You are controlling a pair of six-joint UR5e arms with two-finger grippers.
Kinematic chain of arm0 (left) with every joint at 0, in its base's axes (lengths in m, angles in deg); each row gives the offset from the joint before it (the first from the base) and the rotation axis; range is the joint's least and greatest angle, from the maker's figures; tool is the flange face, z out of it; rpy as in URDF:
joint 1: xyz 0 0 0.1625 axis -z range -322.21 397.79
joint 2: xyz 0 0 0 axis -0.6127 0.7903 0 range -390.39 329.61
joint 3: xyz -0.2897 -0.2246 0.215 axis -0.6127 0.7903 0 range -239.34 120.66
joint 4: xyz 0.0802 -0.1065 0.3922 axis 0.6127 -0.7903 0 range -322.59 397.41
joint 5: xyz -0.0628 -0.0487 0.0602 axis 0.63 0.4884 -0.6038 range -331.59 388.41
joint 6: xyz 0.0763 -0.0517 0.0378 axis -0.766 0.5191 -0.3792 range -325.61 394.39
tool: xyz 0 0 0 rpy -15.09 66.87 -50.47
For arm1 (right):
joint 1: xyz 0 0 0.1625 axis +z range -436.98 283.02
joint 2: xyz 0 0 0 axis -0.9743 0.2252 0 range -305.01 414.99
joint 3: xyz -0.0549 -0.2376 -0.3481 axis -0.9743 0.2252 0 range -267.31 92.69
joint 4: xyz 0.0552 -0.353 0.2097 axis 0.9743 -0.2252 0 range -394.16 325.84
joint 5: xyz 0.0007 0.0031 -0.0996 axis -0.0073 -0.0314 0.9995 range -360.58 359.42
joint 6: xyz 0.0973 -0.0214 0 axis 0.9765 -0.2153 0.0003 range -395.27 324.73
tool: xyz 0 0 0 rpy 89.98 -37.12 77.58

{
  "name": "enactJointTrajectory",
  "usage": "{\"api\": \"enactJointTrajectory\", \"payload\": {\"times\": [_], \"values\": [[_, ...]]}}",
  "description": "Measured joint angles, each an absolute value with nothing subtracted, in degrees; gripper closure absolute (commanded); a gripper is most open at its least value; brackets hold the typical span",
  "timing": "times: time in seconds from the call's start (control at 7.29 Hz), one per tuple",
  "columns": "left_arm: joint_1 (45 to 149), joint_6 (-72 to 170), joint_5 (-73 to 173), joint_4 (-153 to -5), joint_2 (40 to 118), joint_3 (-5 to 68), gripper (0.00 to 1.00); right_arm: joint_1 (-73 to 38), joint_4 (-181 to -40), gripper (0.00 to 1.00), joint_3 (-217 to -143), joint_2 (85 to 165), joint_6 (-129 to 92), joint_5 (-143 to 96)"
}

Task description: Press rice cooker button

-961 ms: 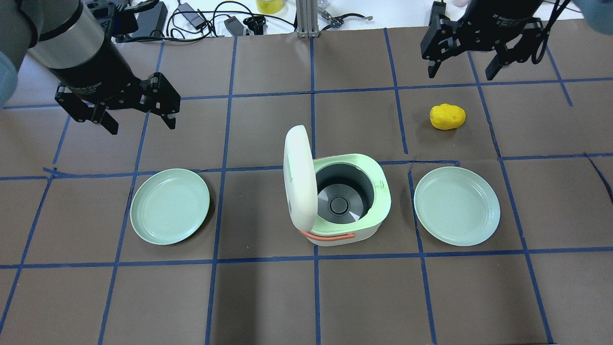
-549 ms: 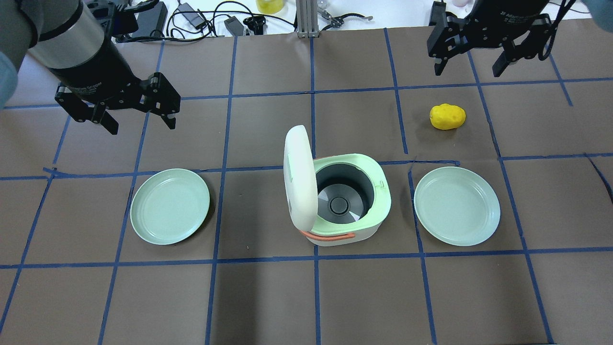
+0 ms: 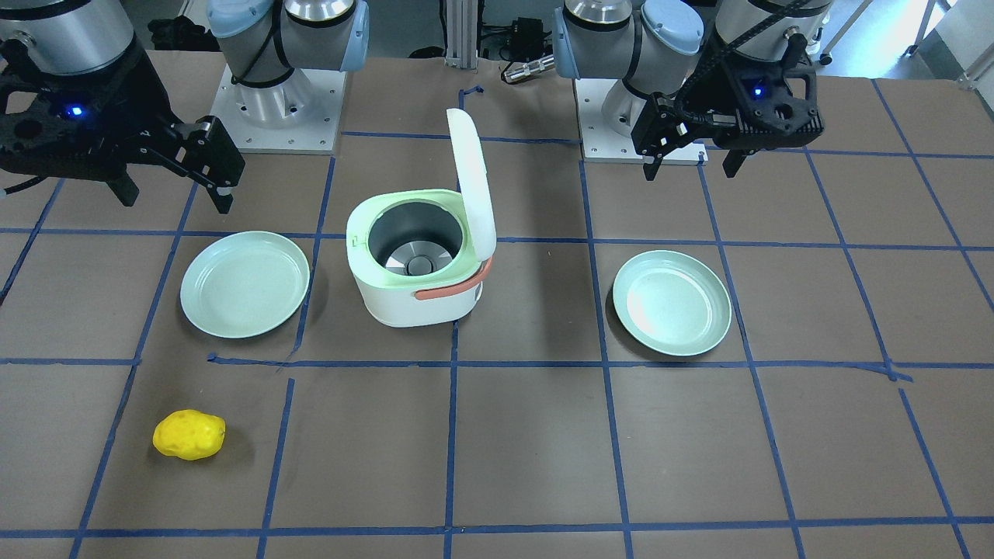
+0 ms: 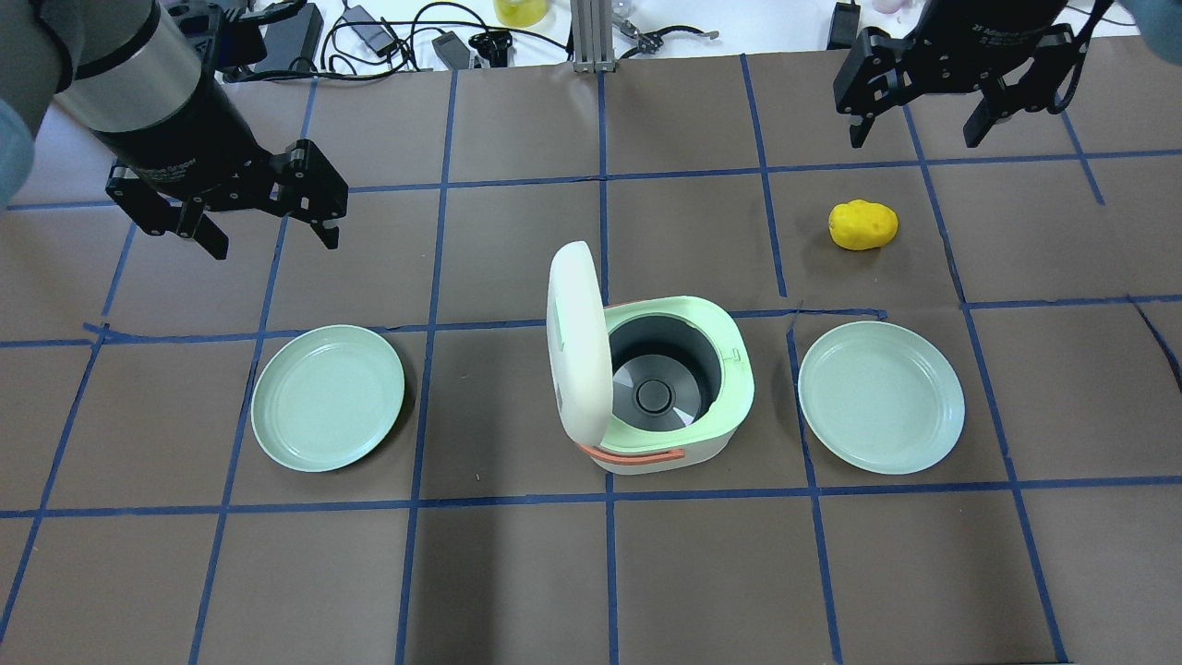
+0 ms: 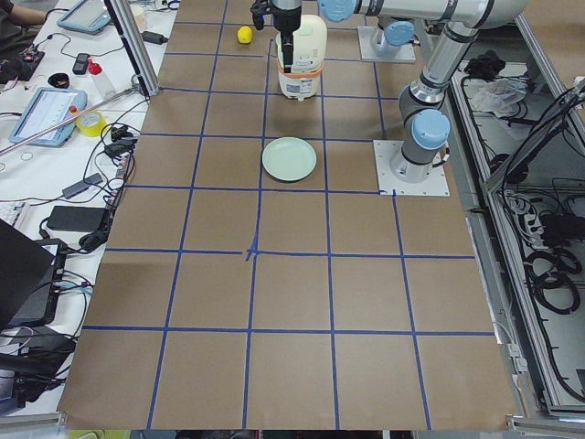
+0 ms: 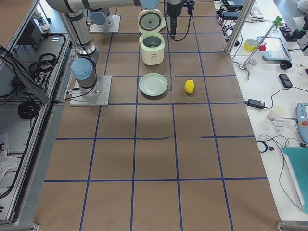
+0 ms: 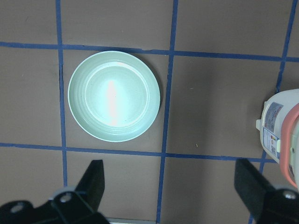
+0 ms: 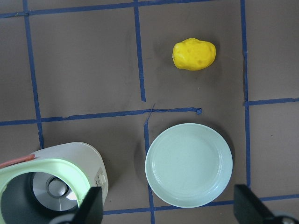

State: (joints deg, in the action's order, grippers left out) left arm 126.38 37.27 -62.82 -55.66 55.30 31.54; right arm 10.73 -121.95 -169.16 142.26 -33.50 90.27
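Observation:
The rice cooker (image 4: 665, 453) (image 3: 404, 299) stands at the table's middle, white with a pale green rim and an orange handle. Its lid (image 4: 577, 342) stands upright and open, and the grey pot inside is empty. A small pale green button (image 4: 737, 356) (image 3: 352, 241) sits on the rim opposite the hinge. My left gripper (image 4: 275, 242) (image 3: 691, 172) is open and empty, high and far left of the cooker. My right gripper (image 4: 912, 140) (image 3: 177, 202) is open and empty, far back right. The right wrist view shows part of the cooker (image 8: 70, 163).
A pale green plate (image 4: 328, 397) (image 7: 114, 95) lies left of the cooker and another (image 4: 880, 397) (image 8: 188, 164) lies right of it. A yellow potato-like object (image 4: 862, 224) (image 8: 194, 54) lies behind the right plate. Cables and clutter line the table's far edge.
My right gripper has drifted a little to the right and away from the cooker, still open. The left gripper, the cooker and its lid have not moved.

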Motion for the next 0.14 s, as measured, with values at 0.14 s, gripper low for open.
{"api": "enactJointTrajectory", "payload": {"times": [0.14], "values": [[126.38,37.25,-62.82,-55.67,55.30,31.54,0.00,10.73,-121.89,0.00,-169.10,142.26,-33.31,90.35]]}}
